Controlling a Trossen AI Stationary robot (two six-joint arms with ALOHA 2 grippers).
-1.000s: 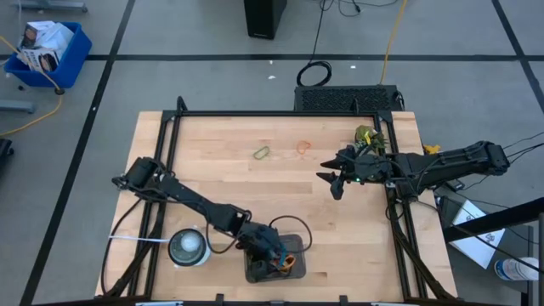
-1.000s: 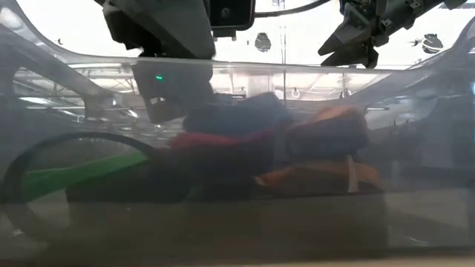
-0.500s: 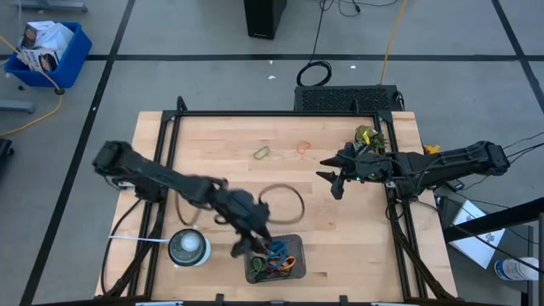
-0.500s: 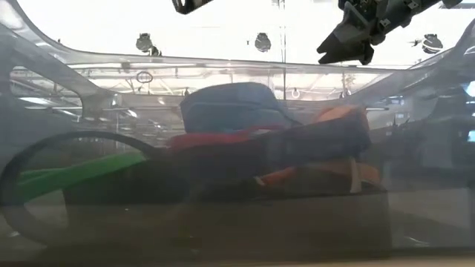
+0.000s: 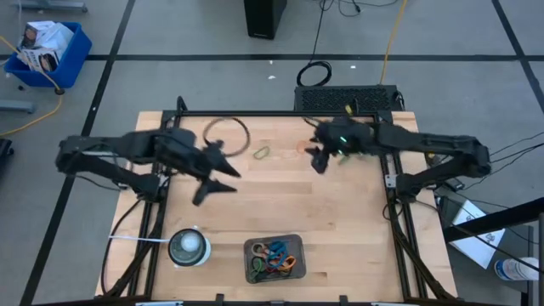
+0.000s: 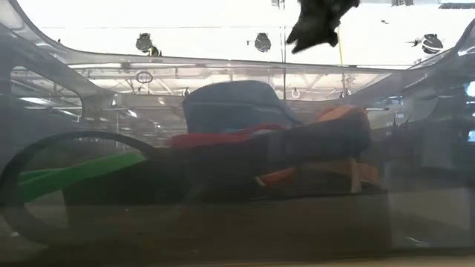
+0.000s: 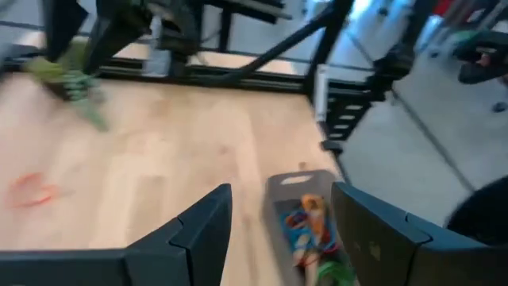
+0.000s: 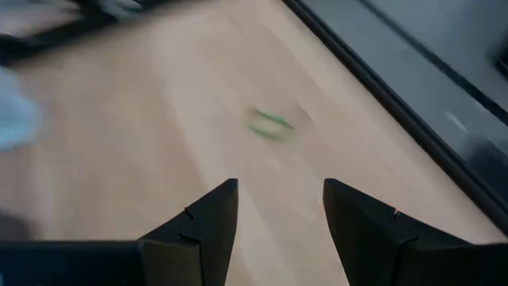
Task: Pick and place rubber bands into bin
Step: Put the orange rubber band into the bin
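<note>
The bin [image 5: 274, 259] sits at the desk's [image 5: 280, 200] near edge, holding a tangle of blue, orange, red and green rubber bands [image 5: 275, 257]. A green band [image 5: 261, 153] lies loose toward the far edge. The left claw [image 5: 215, 177] hangs released and empty over the desk; the right claw [image 5: 315, 158] hovers parted, empty, beside a loose orange band.

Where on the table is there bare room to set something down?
Bare wood lies between the shallow dark grey bin and the two end effectors, and along the right side. Crowded: the far strip with the green rubber band and near-left by the round white object.
</note>
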